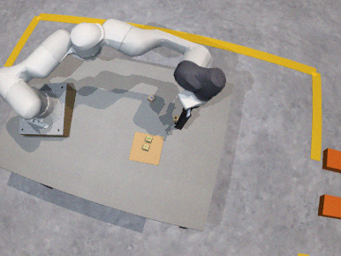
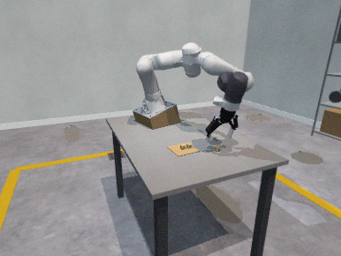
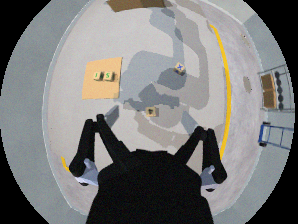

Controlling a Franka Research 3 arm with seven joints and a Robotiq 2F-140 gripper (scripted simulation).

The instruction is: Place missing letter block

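An orange mat (image 1: 147, 148) lies on the grey table and carries two blocks side by side (image 1: 147, 143); they also show in the wrist view (image 3: 104, 76). A loose block (image 1: 176, 118) lies off the mat, just below my gripper; in the wrist view (image 3: 150, 111) it sits ahead between the fingers' line. Another loose block (image 1: 151, 98) lies farther back on the table, also in the wrist view (image 3: 178, 67). My gripper (image 3: 150, 113) is open and empty, hovering above the table near the closer loose block (image 2: 216, 149). In the wrist view the letters on the mat blocks read as a green I and S, and the one on the farther loose block as a blue X.
The robot base (image 1: 46, 109) stands at the table's left end. Yellow floor tape (image 1: 265, 57) runs around the table. Orange boxes (image 1: 332, 160) stand on the floor at the right.
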